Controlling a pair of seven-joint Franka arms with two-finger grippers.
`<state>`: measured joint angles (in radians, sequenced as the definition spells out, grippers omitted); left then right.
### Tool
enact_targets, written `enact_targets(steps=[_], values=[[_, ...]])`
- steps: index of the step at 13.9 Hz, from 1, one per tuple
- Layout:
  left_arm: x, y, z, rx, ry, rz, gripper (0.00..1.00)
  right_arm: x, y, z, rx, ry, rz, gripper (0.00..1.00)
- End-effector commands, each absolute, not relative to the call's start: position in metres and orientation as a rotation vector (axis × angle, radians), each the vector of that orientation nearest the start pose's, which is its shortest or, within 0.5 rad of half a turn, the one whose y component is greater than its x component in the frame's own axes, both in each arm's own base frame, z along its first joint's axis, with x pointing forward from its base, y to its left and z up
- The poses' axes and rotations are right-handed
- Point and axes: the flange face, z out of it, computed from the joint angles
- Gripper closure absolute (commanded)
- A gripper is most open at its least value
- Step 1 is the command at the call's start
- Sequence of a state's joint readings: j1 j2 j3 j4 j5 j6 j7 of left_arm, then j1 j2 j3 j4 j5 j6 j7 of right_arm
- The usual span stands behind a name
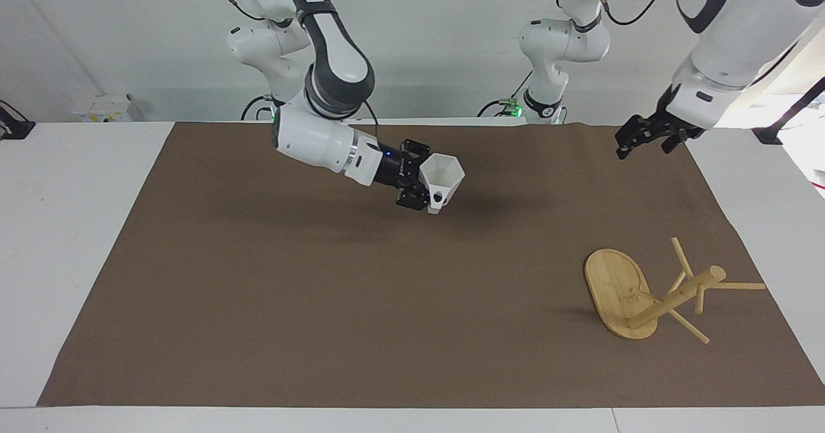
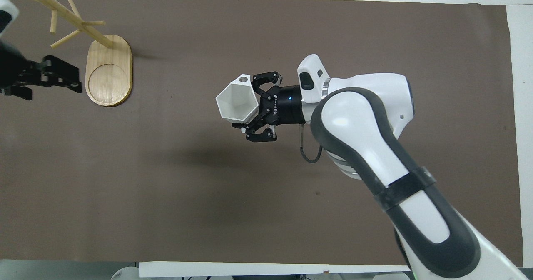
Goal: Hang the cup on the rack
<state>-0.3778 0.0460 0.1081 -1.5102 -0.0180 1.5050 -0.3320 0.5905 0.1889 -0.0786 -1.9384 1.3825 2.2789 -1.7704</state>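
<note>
The right gripper (image 1: pixel 427 185) grips the small white faceted plastic cup (image 1: pixel 443 174) around its body, raised over the middle of the brown mat (image 1: pixel 322 291). The light bamboo mug rack (image 1: pixel 644 294) stands toward the left arm's end. The left gripper (image 1: pixel 635 138) hangs near it, fingers apparently spread

Between the right hand (image 1: pixel 427 191), closed on the cup (image 1: pixel 443 174) above mid-mat, and the rack (image 1: pixel 651 294) lies bare brown mat (image 1: pixel 322 304) on the surface. The rack's pegs stick out from its post toward several sides. The left hand (image 1: pixel 635 142), open, hangs just beside the rack's base in the overhead view.
</note>
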Motion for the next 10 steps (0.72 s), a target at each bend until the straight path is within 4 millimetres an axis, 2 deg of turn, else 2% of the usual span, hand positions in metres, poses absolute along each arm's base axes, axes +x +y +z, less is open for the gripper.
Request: enact_targets(steps=[1,3,4,5,7,10], values=[[0.521,-0.217,0.622,-3.145,-0.171,-0.018,0.0,0.525,0.345,0.415,-1.755,-1.324,-0.908,0.79],[0.506,-0.277,0.614,-3.149,-0.203,-0.024,0.0,0.52,0.354,0.412,-1.77,-1.319,-0.915,0.79],[0.5,-0.296,0.615,-3.158,-0.206,-0.031,0.0,0.521,0.355,0.414,-1.774,-1.314,-0.92,0.79],[0.496,-0.309,0.608,-3.157,-0.185,-0.014,0.0,0.522,0.357,0.417,-1.778,-1.311,-0.928,0.79],[0.491,-0.319,0.603,-3.173,-0.166,0.01,0.02,0.519,0.361,0.417,-1.771,-1.313,-0.923,0.79],[0.494,-0.337,0.578,-3.161,-0.194,0.031,0.14,0.521,0.361,0.417,-1.772,-1.312,-0.926,0.78]])
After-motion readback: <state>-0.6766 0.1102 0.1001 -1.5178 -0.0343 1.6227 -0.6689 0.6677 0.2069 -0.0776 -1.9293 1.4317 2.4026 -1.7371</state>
